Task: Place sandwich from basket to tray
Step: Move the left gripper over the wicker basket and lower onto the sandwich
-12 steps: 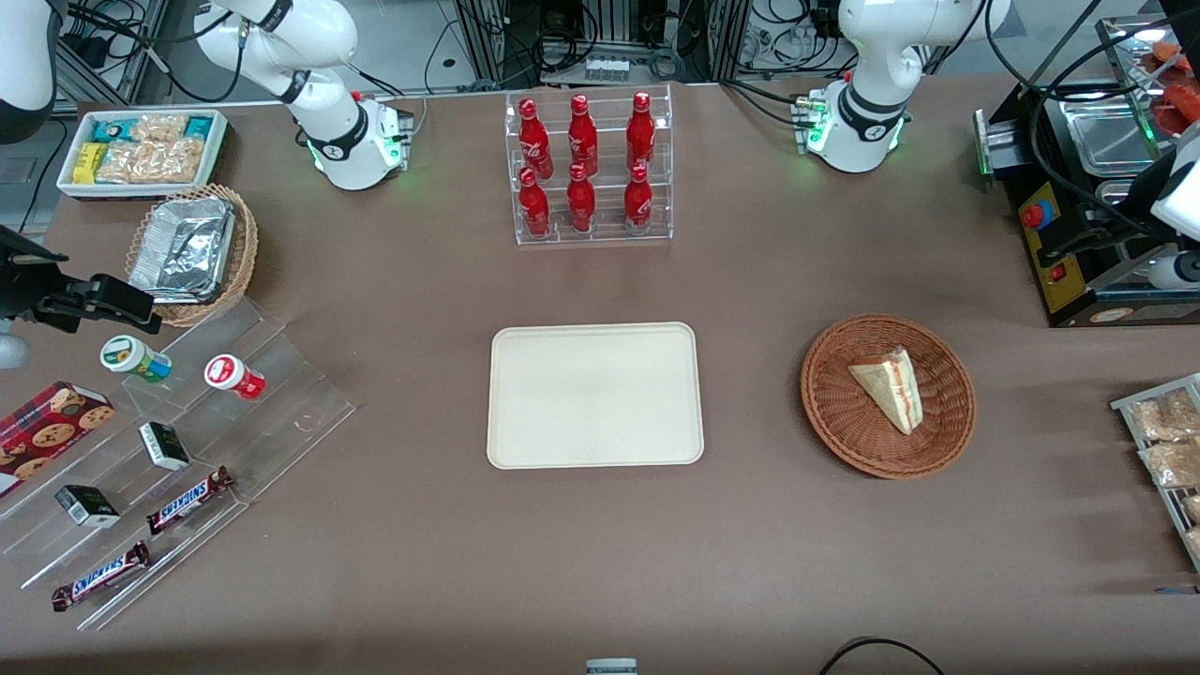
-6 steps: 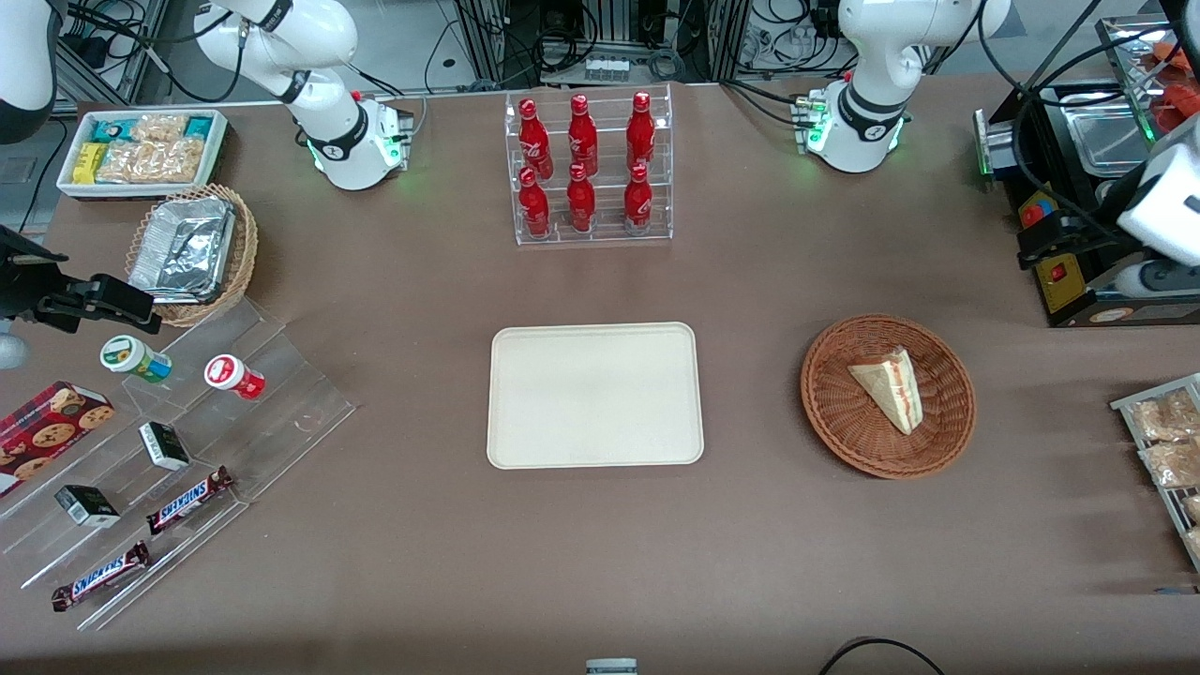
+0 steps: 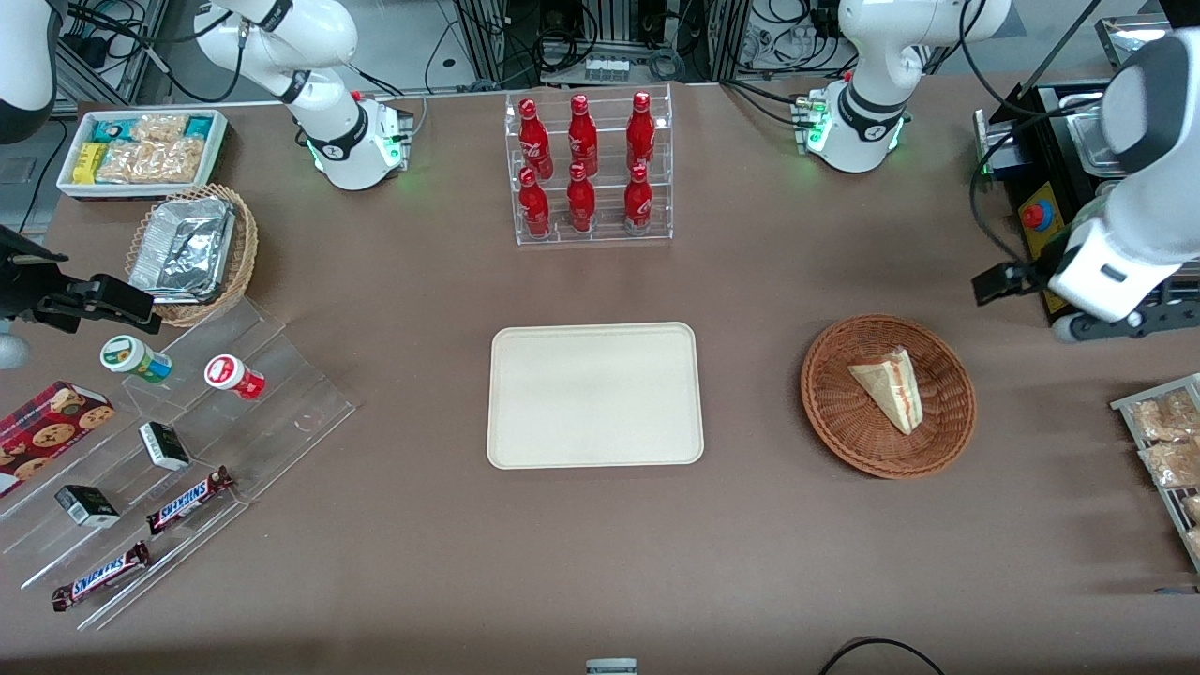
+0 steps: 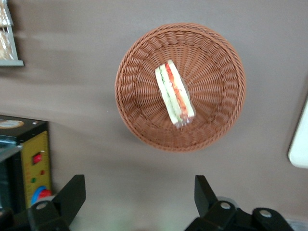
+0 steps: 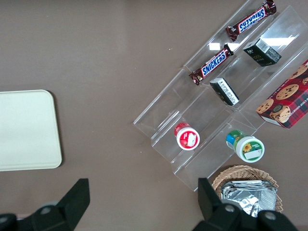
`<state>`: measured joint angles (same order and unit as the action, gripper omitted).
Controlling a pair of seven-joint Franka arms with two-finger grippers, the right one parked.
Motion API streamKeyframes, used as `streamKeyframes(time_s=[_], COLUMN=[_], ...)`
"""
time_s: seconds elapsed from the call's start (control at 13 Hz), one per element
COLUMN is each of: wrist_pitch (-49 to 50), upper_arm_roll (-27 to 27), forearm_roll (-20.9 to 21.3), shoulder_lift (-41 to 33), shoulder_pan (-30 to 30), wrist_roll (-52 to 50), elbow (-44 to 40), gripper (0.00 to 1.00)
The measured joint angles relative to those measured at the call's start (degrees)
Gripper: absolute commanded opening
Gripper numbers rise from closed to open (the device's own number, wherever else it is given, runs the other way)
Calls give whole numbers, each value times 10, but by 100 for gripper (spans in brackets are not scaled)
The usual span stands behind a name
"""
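Observation:
The sandwich, a pale wedge with red and green filling on its edge, lies in the round reddish-brown wicker basket. The cream tray lies bare at mid-table; one corner of the tray shows in the left wrist view. My gripper hangs above the table beside the basket, toward the working arm's end and slightly farther from the front camera. It is open wide, with only bare tabletop between its fingers.
A black machine with a yellow panel stands close beside the gripper. A rack of packed snacks sits at the working arm's end. A clear stand of red bottles is farther back than the tray. Acrylic steps with snacks lie toward the parked arm's end.
The left arm has swung in from the table's end over the black machine toward the basket. The sandwich, basket and tray have not moved.

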<state>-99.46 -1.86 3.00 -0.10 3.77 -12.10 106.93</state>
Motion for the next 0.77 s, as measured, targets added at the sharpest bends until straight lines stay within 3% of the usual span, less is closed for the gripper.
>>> streamKeyframes(time_s=[0.77], wrist_pitch=[-277], upper_arm_roll=[20], forearm_roll=[-1], shoulder_lift=[16], shoulder_pan=[14], wrist_roll=[-151], elbow=[194], gripper=[100])
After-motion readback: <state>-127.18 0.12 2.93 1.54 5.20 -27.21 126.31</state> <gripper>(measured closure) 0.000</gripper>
